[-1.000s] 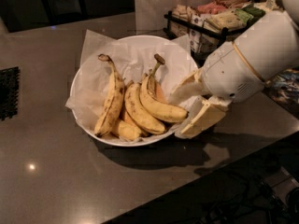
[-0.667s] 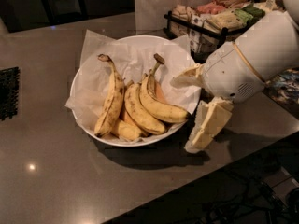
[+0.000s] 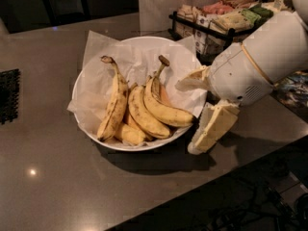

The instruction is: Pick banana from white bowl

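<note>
Cream gripper: fingers now spread wide apart, one reaching over the rim, one hanging outside it; a second ago they sat slightly wider apart.
Meaning: likely closing for a grasp; nothing held yet.
Banana: in the white bowl, on the side away from the gripper; brown-speckled, curved, thin dark stem.
Paired bananas: cleaner yellow, lying between.
Lining: crinkled white paper.
</note>
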